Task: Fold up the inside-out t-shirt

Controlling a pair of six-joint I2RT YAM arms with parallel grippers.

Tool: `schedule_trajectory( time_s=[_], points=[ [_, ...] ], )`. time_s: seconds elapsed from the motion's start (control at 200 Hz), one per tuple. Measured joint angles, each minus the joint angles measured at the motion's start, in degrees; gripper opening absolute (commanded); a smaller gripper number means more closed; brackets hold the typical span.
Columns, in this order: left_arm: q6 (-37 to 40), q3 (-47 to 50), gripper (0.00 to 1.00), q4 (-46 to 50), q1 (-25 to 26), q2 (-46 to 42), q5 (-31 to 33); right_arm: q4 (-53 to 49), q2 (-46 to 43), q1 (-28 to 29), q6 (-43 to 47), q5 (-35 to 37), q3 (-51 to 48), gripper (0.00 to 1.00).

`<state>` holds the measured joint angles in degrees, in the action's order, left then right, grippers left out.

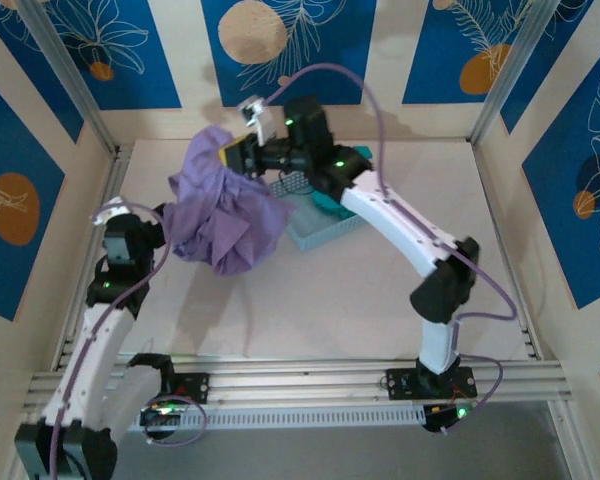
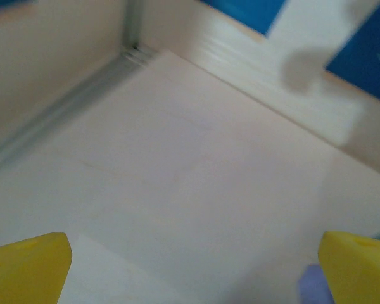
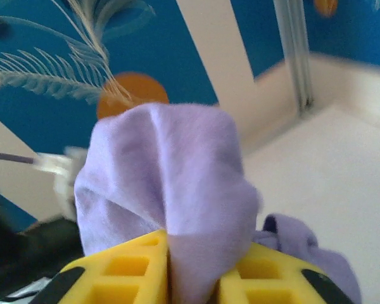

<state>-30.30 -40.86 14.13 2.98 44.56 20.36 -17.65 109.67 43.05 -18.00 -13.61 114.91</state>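
Yellow fingers [image 2: 25, 269] of the left claw [image 2: 190, 278] stand wide apart at the bottom corners of the left wrist view. Smooth pale table [image 2: 177, 164] lies between them, and a metal rail [image 2: 63, 107] runs along the wall at upper left. In the top view the shirt [image 1: 225, 215], soft crumpled lavender cloth, hangs bunched left of centre, its lower folds just beside that claw. The right claw [image 1: 238, 152] pinches its upper edge; in the right wrist view we see a fold clamped between ribbed yellow fingers. Right of the shirt sits a pale blue mesh basket [image 1: 325, 230] holding teal cloth [image 1: 330, 203]. The table's right half lies open to the wall.
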Motion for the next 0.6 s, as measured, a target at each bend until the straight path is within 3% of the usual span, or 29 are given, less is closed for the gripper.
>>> schedule_trajectory(
  time_s=[0.115,0.185,0.385,0.6],
  points=[
    [0.44,-0.13,1.0,1.4,-0.35,-5.14,2.84,-2.14,3.5,0.37,0.44,1.6,-5.62,0.71],
    [0.68,-0.46,1.0,1.79,-0.35,-5.95,2.16,-2.36,2.54,-0.61,1.57,3.69,-12.31,0.77],
    [-0.31,0.59,1.0,-1.05,-0.33,0.42,-8.94,-2.95,-4.11,-7.67,4.0,11.37,-29.46,0.78],
    [-1.81,3.21,1.0,-4.57,1.6,9.99,-17.77,-3.3,-2.03,-7.39,4.76,16.55,-31.12,0.72]
  ],
)
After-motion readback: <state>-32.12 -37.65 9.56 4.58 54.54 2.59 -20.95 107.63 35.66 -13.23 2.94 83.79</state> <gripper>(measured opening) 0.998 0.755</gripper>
